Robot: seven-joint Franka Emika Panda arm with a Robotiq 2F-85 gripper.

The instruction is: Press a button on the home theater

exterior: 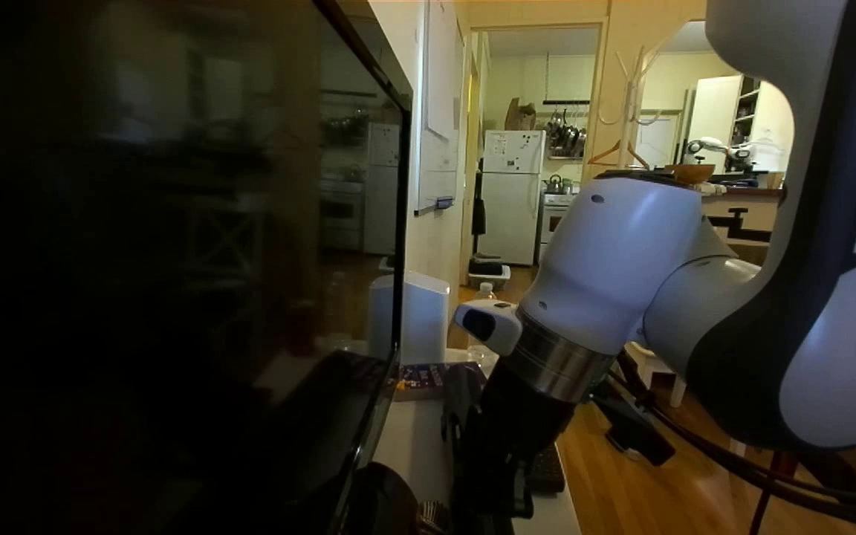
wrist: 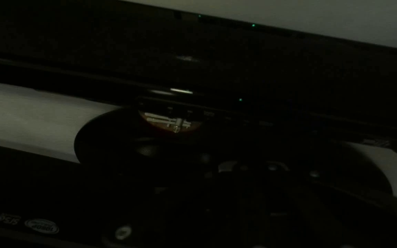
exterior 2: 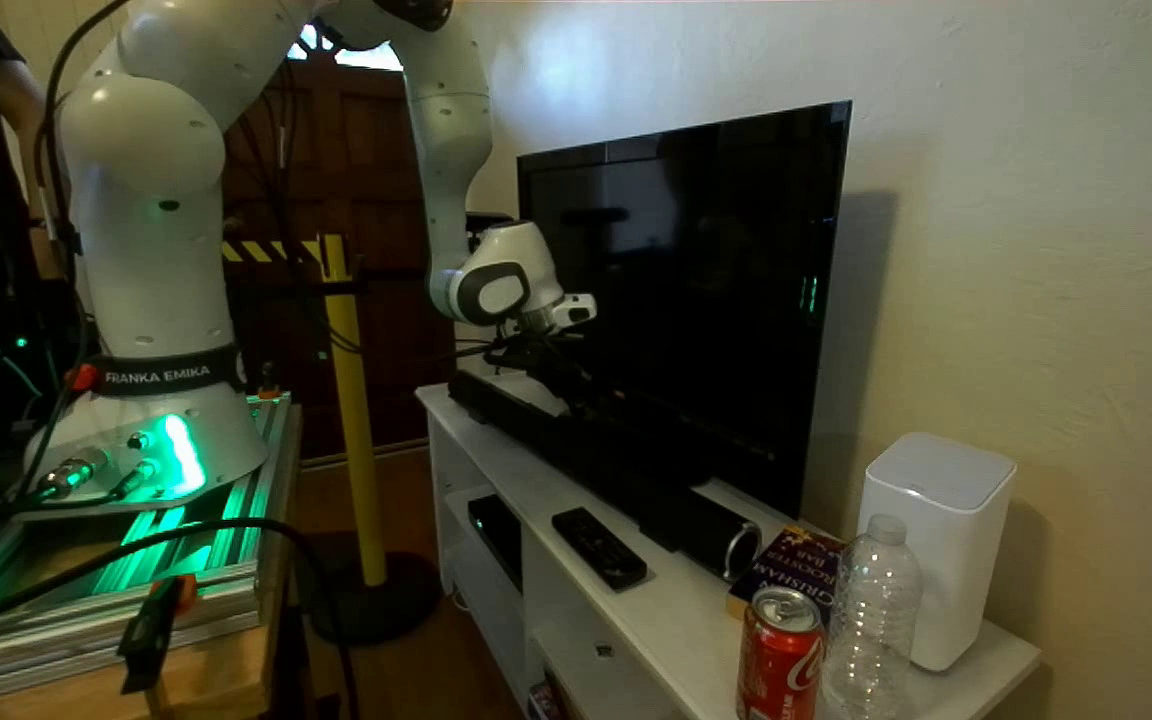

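Observation:
The home theater is a long, low black bar (exterior 2: 676, 515) on the white TV stand, in front of the TV, in an exterior view. In the wrist view its dark surface (wrist: 5, 179) fills the lower left, with small upside-down logos. No button on it can be made out. My black gripper (exterior 2: 586, 392) points down over the far half of the bar, close to the TV; contact cannot be told. In the wrist view the gripper (wrist: 250, 167) is nearly lost in the dark, so its opening is unclear. It also shows in an exterior view (exterior: 498, 498), hiding part of the bar.
The black TV (exterior 2: 686, 300) stands close behind the bar; its round base (wrist: 98, 141) shows in the wrist view. A black remote (exterior 2: 598, 548) lies in front. A book (exterior 2: 801, 560), red can (exterior 2: 781, 660), clear bottle (exterior 2: 876, 620) and white box (exterior 2: 936, 560) stand at the near end.

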